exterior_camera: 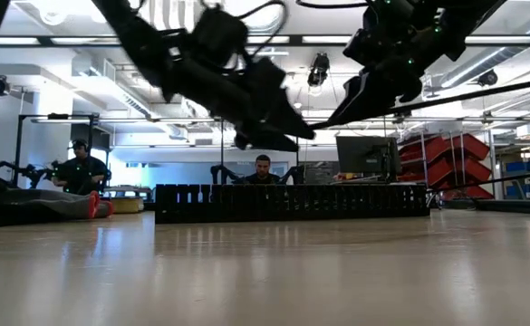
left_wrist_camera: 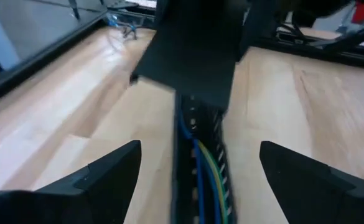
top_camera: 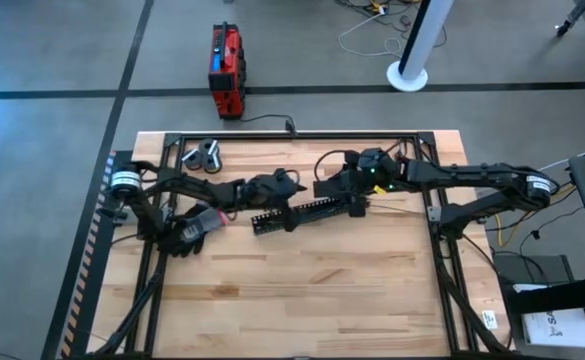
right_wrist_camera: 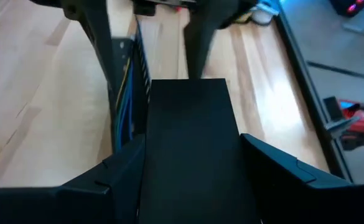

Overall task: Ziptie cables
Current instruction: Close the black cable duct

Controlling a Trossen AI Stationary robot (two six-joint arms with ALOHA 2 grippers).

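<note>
A long black comb-toothed duct point(top_camera: 302, 213) lies flat on the middle of the wooden table. Blue, green and yellow cables point(left_wrist_camera: 200, 168) run along inside it. My left gripper point(left_wrist_camera: 200, 146) hovers open above the duct, one finger on either side, touching nothing. In the low view it hangs clear above the duct point(exterior_camera: 292, 201). My right gripper point(right_wrist_camera: 191, 146) is shut on a flat black lid point(right_wrist_camera: 191, 137), which hangs above the duct's right part and hides part of the cables point(right_wrist_camera: 122, 99). My right gripper pinches the flat lid by its two long edges point(right_wrist_camera: 150, 149) between its two fingers, which lie across the lid's width. The lid is lifted clear of the duct and stretches out ahead of the fingers toward my left gripper, along the duct.
A small grey metal tool point(top_camera: 204, 157) lies at the table's far left, and a dark bundle point(top_camera: 194, 230) sits by the left arm's base. A red box point(top_camera: 226, 70) stands on the floor beyond the far edge. Bare wood fills the near half point(top_camera: 302, 300).
</note>
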